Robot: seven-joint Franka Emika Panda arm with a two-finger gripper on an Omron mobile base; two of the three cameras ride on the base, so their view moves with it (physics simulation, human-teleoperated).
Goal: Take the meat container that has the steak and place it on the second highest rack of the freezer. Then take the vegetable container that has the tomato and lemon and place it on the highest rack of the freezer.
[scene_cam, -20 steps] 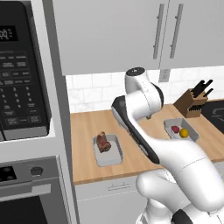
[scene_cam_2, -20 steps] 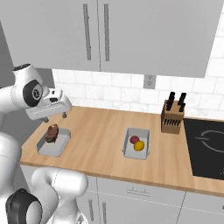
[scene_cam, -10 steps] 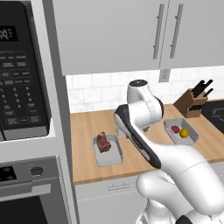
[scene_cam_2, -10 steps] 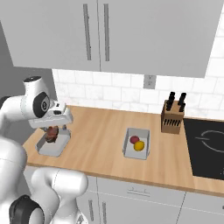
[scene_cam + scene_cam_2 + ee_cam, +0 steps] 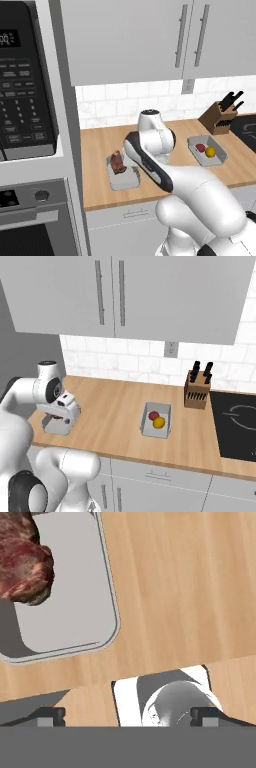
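- The steak is a small lumpy chunk, dark red-brown and marbled, and lies at one end of the meat container.
- The meat container is a shallow pale grey tray with rounded corners and a thin raised rim; it sits flat on the counter, near its front edge.
- In the hand view the steak fills the upper left corner of the tray, whose smooth floor is otherwise bare.
- The gripper hangs above the wood just beside the tray, with its two dark fingertips spread wide apart and nothing between them.
- The counter is warm, light wood with fine straight grain, backed by glossy white rectangular tiles.
- The vegetable container, a like grey tray, stands well apart along the counter; it holds the round dark red tomato and the round bright yellow lemon, touching or nearly so.
- A tan wooden knife block with black handles stands near the wall, between that tray and the black glass cooktop.
- Flat grey cabinet doors with slim metal bar handles hang above.
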